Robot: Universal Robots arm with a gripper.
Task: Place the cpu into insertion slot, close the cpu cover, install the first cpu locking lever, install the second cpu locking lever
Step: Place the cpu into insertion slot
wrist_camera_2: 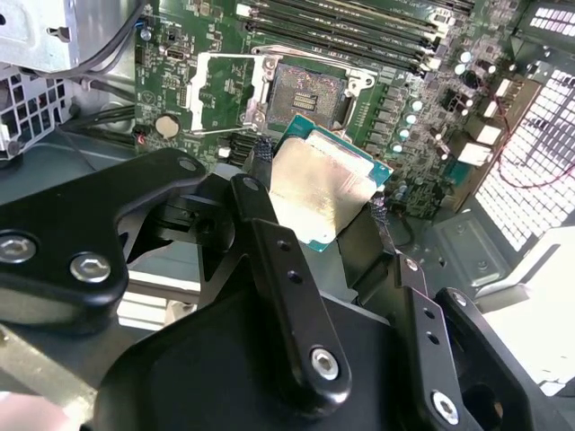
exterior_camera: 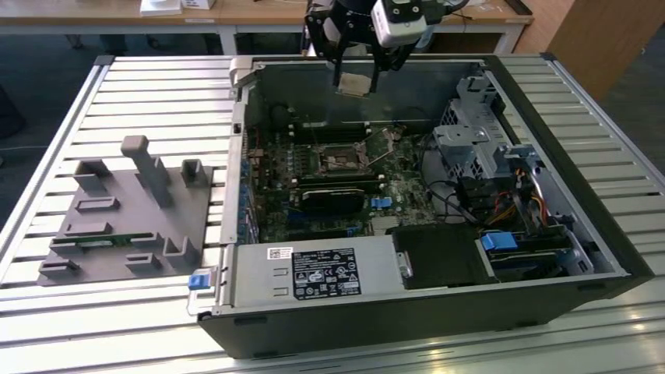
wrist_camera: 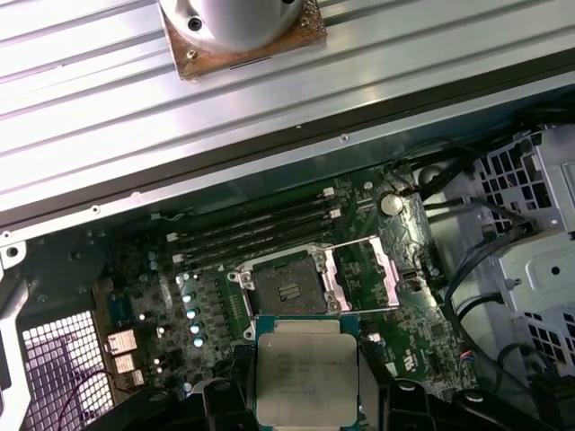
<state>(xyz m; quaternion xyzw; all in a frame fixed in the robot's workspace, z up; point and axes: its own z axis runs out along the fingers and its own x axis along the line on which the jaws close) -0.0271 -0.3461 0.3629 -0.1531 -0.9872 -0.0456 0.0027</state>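
Table: ribbed metal tabletop [exterior_camera: 156, 86], wooden desk [exterior_camera: 270, 12] behind it
Case: open pc case [exterior_camera: 437, 319] lying flat on the tabletop, grey fixture [exterior_camera: 124, 226] off to the exterior view's left
Room to move: open air over the motherboard [exterior_camera: 272, 206], case walls all round
Arm: gripper [exterior_camera: 357, 78] points down, hanging well above the board
Claw: pinched on the cpu [wrist_camera: 307, 377] by its edges
Slot: insertion slot [wrist_camera: 287, 285] bare, cpu cover [wrist_camera: 364, 274] flipped open right beside it

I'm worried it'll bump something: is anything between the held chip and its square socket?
Nothing visible does. The end effector holds the cpu above the bare insertion slot, with the cpu cover flipped open beside it.
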